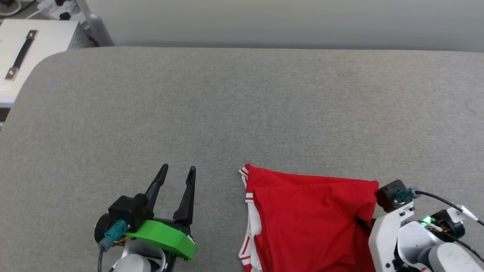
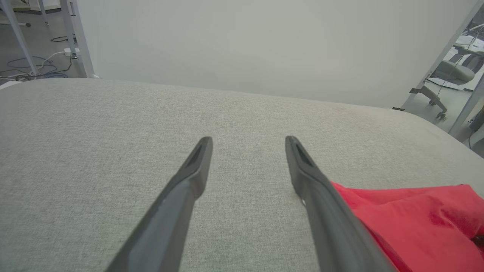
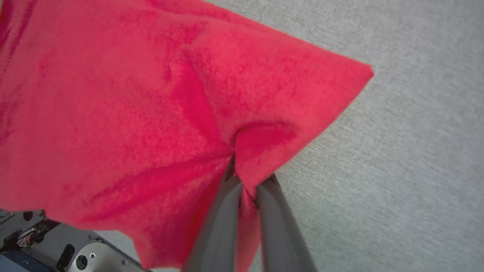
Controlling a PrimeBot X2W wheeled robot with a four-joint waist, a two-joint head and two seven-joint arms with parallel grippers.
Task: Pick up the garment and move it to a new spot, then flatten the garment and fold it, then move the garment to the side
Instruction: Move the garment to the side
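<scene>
The garment (image 1: 306,223), red with white striped trim along its left edge, lies folded at the near right of the grey table (image 1: 242,113). My right gripper (image 1: 359,221) is shut on the garment's right edge; in the right wrist view the red cloth (image 3: 151,113) is pinched between the two fingers (image 3: 223,219) and puckers at the grip. My left gripper (image 1: 177,172) stands open to the left of the garment, holding nothing. In the left wrist view its fingers (image 2: 189,181) spread over bare table, with the garment (image 2: 416,223) at the lower right.
A white cabinet (image 1: 26,53) with a black handle stands off the table's far left corner. A grey wall runs behind the table. An office chair (image 2: 450,75) and cables on the floor show beyond the table in the left wrist view.
</scene>
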